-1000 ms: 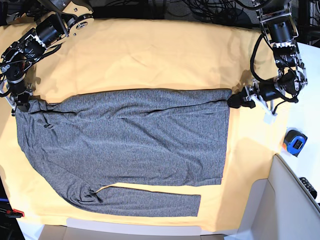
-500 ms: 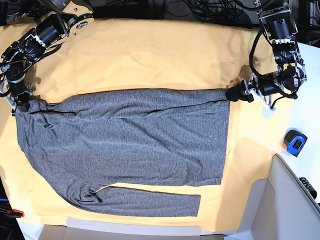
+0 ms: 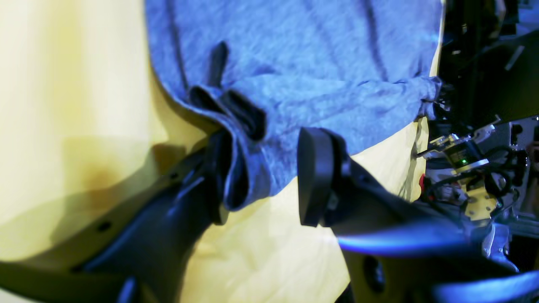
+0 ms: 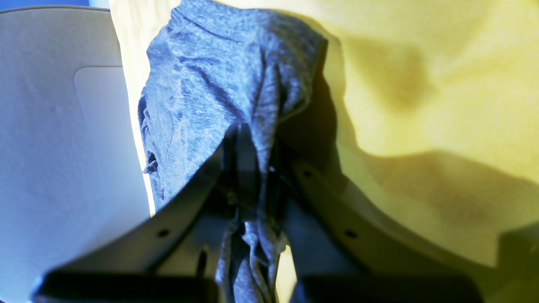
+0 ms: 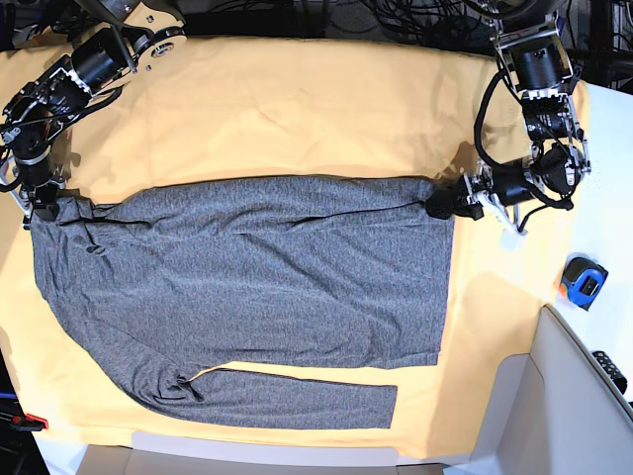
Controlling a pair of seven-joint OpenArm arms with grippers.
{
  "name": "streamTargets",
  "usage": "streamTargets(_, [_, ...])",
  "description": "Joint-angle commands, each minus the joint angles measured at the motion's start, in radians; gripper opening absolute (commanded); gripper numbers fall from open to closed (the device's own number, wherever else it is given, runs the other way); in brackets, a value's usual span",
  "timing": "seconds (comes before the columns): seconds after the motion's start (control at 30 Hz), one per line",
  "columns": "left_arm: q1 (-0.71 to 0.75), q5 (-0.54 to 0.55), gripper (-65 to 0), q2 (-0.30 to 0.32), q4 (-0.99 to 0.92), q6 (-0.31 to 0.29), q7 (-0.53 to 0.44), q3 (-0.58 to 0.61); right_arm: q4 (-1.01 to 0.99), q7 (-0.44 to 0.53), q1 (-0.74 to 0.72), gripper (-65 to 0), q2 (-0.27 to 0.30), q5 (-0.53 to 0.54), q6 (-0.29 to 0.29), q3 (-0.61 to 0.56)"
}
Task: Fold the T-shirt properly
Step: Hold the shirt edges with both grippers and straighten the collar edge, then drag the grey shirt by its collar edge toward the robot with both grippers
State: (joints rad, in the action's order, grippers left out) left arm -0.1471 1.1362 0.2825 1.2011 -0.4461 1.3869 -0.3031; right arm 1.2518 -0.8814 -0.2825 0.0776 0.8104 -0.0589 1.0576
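Grey knit T-shirt (image 5: 247, 297) lies lengthwise across the yellow-orange cloth (image 5: 297, 109), its far corners met by both arms: right gripper (image 4: 252, 176) pinches one, left gripper (image 3: 263, 181) straddles the other, jaws spread.

Black jointed arms, silver motor housings, looped black cables, matte black pincer fingers (image 3: 313, 176)

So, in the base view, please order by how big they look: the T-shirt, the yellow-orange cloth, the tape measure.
1. yellow-orange cloth, largest
2. T-shirt, lying on it
3. tape measure, far smaller, at the right edge
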Motion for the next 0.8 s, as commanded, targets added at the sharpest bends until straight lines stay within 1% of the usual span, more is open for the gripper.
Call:
streamTargets(0.0, [-0.012,0.018,-40.9,0.008,0.013,-0.003,0.006,-0.003,0.007,0.001,-0.011,-65.0,0.008,0.01,0.003,-0.003])
streamTargets(0.03, [-0.012,0.018,-41.7,0.008,0.013,-0.003,0.001,-0.003,0.007,0.001,-0.011,-65.0,0.008,0.01,0.003,-0.003])
streamTargets(0.1, [-0.012,0.018,-46.4,0.001,0.013,-0.003,-0.014,-0.003,0.007,0.001,-0.011,-65.0,0.008,0.01,0.003,-0.003])
streamTargets(0.23, [-0.006,0.018,-64.4,-0.004,0.013,-0.003,-0.019,-0.003,0.007,0.001,-0.008,-65.0,0.008,0.01,0.003,-0.003])
streamTargets(0.6, [0.001,0.02,-65.0,0.002,0.018,-0.004,-0.013,-0.001,0.016,0.001,0.044,-65.0,0.014,0.013,0.003,-0.003])
streamTargets(0.77, [0.056,0.025,-65.0,0.031,0.043,-0.004,-0.013,-0.006,0.019,0.0,0.091,-65.0,0.018,0.016,0.003,-0.003])
